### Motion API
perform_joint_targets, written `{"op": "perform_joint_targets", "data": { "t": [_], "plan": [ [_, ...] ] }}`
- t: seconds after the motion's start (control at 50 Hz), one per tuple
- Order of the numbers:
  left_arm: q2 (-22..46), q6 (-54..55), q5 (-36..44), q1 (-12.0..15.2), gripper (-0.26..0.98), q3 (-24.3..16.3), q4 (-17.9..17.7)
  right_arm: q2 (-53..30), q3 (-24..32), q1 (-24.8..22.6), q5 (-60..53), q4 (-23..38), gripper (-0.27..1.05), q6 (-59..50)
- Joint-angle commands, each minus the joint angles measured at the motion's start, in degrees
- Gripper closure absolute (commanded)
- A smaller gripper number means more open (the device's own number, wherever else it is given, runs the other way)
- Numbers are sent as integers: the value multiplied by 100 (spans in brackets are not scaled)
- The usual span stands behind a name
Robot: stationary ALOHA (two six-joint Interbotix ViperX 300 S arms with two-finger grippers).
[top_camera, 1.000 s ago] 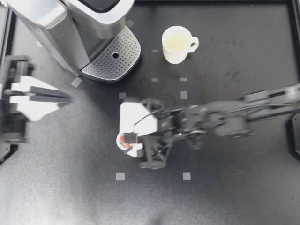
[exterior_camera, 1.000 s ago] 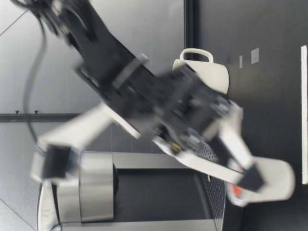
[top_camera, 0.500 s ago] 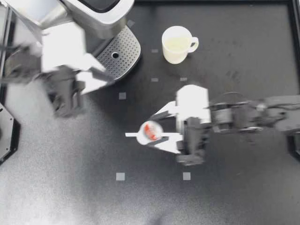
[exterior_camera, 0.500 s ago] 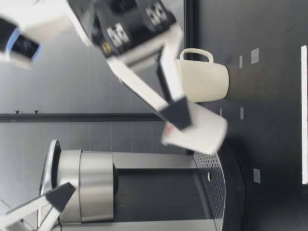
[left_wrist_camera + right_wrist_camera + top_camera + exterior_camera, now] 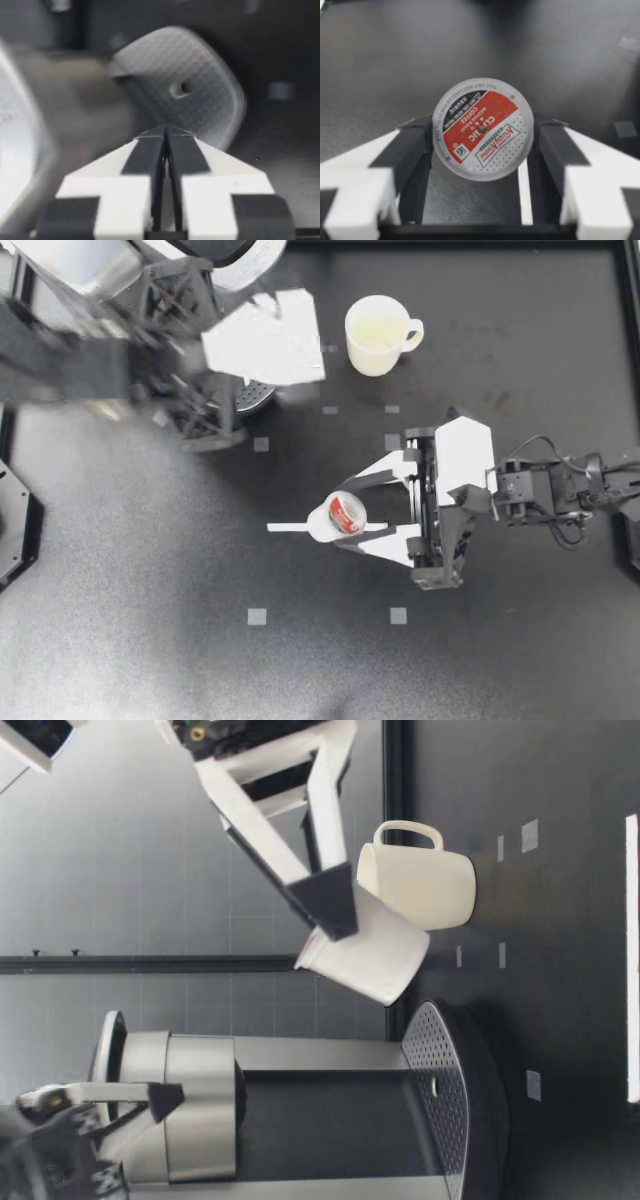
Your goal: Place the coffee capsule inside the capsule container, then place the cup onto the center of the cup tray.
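**A:** Where is the coffee capsule (image 5: 346,512)?

**B:** It is in my right gripper (image 5: 322,515). The fingers are spread to the capsule's width and press on it from both sides. In the right wrist view its red and white foil lid faces the camera. The low view shows it tilted and lifted clear of the worktop (image 5: 150,640), nearer that camera than the cup (image 5: 375,335).

**A:** And the cup itself?

**B:** It stands upright on the worktop beside the coffee machine (image 5: 70,260). It is off the cup tray (image 5: 258,395) and apart from both grippers.

**A:** What about the other arm?

**B:** My left gripper (image 5: 290,350) is blurred in the top view, above the cup tray at the machine's front. In the left wrist view its fingers (image 5: 145,155) are pressed together with nothing between them, and the perforated tray lies just ahead of their tips. In the low view that gripper is high up, level with the machine's upper part.
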State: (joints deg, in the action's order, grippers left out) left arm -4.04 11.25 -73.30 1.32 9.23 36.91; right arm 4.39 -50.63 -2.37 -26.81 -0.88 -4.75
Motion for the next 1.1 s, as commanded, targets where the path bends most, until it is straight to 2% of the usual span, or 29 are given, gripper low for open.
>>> {"op": "perform_joint_targets", "data": {
  "t": [0.0, 0.22, 0.46, 0.7, 0.98, 1.08],
  "plan": [
    [35, 229, -299, -229, 65, -176, 694, 193, -18, 97, -79, 0, 28, 9],
    [360, 756, -431, -483, 65, 88, 1459, 299, -132, 141, -70, 0, 28, 9],
    [747, 1591, -809, -694, 65, 396, 2848, 369, -220, 132, -44, 0, 28, -9],
    [791, 1793, -905, -1055, 65, 554, 3691, 369, -237, 141, -44, 0, 28, 9],
    [853, 1758, -1125, -1055, 65, 703, 4122, 378, -237, 141, -44, 0, 28, 9],
    [844, 1758, -1178, -1055, 65, 809, 4421, 369, -237, 132, -44, 0, 28, 9]
  ]
}}
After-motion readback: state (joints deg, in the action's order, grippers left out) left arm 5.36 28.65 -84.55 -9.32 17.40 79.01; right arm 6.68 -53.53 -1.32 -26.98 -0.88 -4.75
